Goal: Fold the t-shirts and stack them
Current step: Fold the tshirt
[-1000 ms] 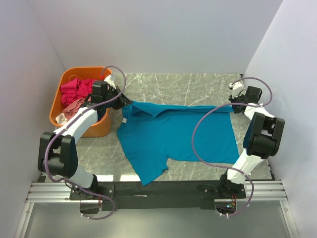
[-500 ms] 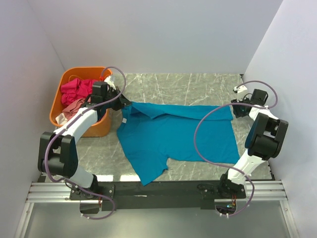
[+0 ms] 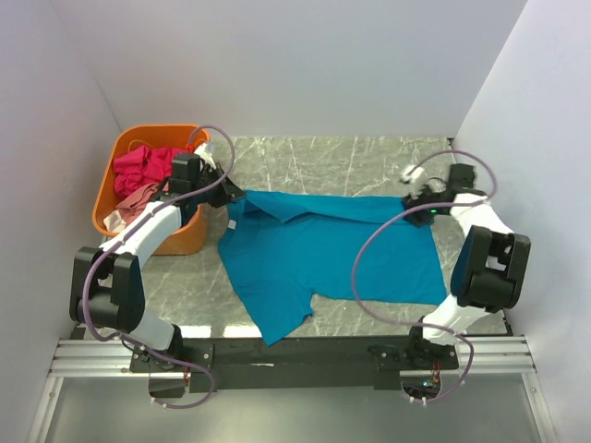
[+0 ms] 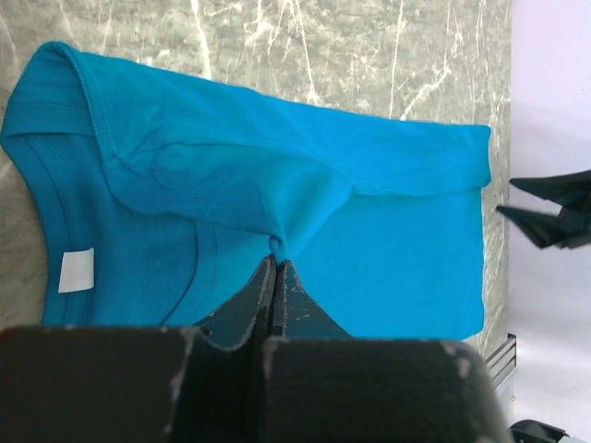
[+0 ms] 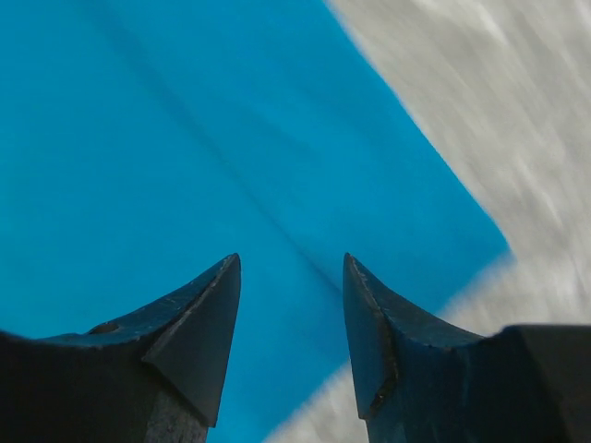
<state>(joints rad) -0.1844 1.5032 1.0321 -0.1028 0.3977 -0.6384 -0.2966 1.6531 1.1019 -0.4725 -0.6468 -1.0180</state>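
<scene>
Top external view: teal shirt [image 3: 323,254] lies spread on the table [image 3: 369,157], barely folded, left gripper [image 4: 275,277] pinching it near the collar, right gripper [image 5: 290,262] parted above a corner, pink shirts [image 3: 143,166] unfolded in the basket [image 3: 125,148].

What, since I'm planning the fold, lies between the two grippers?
Only the teal shirt, lying spread out; the top view shows it reaching from the left gripper, shut on it, to the open right gripper.
</scene>
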